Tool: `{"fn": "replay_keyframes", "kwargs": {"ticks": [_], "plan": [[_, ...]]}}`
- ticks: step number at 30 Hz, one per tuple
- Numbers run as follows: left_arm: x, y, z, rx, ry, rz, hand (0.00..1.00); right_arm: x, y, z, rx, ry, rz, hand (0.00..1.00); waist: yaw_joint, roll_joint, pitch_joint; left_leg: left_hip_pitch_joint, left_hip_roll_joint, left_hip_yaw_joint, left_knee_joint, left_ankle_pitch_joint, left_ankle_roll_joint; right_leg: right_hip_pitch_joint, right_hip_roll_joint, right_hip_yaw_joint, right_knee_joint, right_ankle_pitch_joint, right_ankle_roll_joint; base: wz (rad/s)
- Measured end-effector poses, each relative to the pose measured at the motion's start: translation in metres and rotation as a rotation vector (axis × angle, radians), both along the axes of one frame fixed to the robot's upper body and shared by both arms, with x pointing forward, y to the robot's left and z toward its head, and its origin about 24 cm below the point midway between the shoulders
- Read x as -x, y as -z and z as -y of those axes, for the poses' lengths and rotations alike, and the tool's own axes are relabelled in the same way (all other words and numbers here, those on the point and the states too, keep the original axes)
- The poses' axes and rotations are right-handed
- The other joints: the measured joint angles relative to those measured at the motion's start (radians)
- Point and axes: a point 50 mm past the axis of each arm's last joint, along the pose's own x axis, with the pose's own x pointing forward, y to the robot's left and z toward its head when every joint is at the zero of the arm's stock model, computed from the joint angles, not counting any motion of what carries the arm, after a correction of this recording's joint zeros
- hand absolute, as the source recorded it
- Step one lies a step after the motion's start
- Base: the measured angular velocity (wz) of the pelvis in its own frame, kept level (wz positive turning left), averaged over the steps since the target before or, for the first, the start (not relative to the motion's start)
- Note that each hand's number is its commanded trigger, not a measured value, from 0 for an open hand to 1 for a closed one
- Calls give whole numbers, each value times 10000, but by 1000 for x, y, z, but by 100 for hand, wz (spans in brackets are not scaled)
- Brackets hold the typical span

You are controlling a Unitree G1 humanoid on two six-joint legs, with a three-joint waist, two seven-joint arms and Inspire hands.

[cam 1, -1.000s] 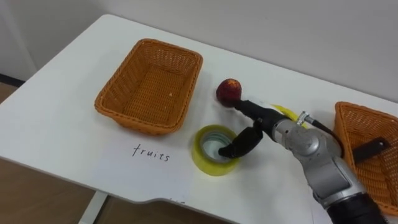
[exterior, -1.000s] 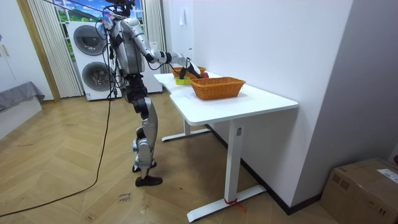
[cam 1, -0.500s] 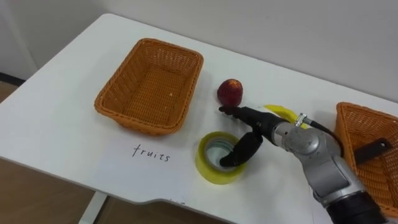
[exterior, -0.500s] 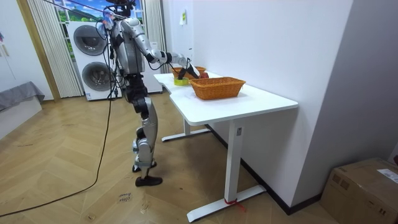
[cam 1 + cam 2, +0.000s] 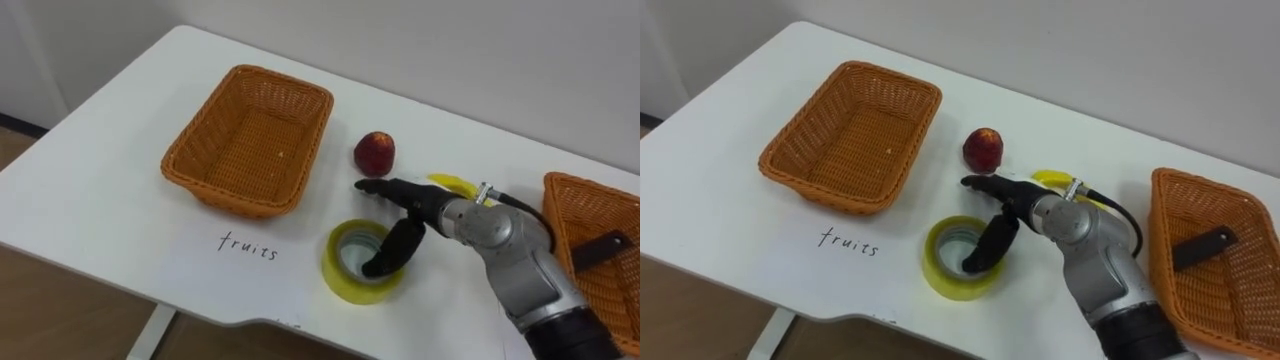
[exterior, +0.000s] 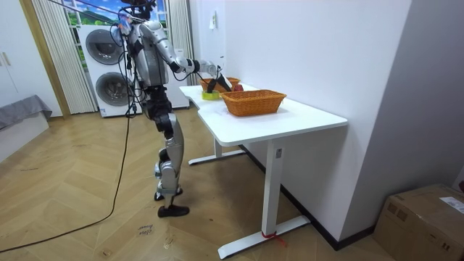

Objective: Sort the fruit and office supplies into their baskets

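Yellow tape roll [image 5: 345, 283] may skid toward the apple [image 5: 374, 153], since the right hand [image 5: 425, 207] is spread, with just its thumb dipped inside the ring.

You have a white table [image 5: 95, 205] in front of you, and near its front edge sits a handwritten label [image 5: 246, 246]. In the room view, two stacked washing machines [image 6: 106, 46] stand beside a pale curtain [image 6: 48, 58] at the back. Wooden parquet floor [image 6: 87, 228] runs across the room, and a cardboard box [image 6: 425, 217] sits at the room view's lower right.
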Motion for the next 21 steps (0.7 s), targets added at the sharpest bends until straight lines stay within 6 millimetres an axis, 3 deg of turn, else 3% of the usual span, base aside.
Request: {"fn": "replay_keyframes", "kwargs": {"ticks": [21], "plan": [[-1, 0, -2, -34, -6, -70, 0, -5, -10, 4, 698, -126, 489, 100, 17, -81, 29, 17, 5, 3, -159, -1, 5, -46, 21, 55, -24, -1, 1, 0]]}}
